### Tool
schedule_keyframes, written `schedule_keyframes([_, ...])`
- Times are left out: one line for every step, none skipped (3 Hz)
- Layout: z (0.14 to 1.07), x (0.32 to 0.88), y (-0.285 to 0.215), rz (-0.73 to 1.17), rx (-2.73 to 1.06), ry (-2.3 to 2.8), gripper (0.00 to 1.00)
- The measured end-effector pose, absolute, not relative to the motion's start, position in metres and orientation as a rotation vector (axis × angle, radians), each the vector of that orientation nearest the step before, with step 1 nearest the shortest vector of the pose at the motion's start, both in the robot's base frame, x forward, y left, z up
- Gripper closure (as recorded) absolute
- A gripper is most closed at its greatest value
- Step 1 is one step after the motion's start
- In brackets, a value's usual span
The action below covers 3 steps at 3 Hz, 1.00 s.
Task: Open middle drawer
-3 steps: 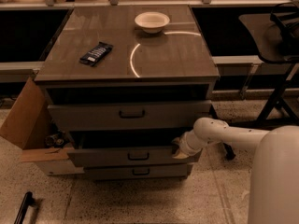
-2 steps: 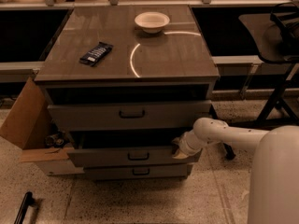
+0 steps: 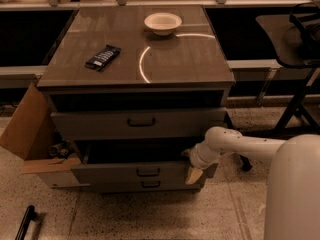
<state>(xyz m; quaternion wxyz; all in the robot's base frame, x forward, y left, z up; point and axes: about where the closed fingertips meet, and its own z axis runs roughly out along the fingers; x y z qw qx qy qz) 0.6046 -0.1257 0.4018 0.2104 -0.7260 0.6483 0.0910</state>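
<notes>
The middle drawer (image 3: 125, 173) is a grey front with a small dark bar handle (image 3: 148, 172). It stands pulled out from the cabinet, with a dark gap above it. My gripper (image 3: 194, 173) is at the right end of this drawer's front, on the end of the white arm (image 3: 235, 145) that reaches in from the right. The top drawer (image 3: 100, 124) sits above and the bottom drawer's handle (image 3: 149, 184) shows just below.
On the cabinet top (image 3: 175, 69) lie a white bowl (image 3: 162, 23) and a dark packet (image 3: 102, 57). An open cardboard box (image 3: 27, 129) stands at the cabinet's left. A dark chair (image 3: 300, 49) is at the right, and a black stick (image 3: 24, 223) lies on the floor.
The middle drawer and my gripper have come slightly further towards the camera. Nothing else has moved.
</notes>
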Motion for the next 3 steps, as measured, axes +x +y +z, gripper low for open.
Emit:
schedule_keyframes([0.400,0.587,-0.119,0.281,-2.075,1.792,0.00])
schedule_keyframes([0.397,0.562,-0.110,0.324,-2.125,1.797,0.00])
schedule_keyframes([0.401,0.532,-0.105,0.331,-2.151,1.811,0.18])
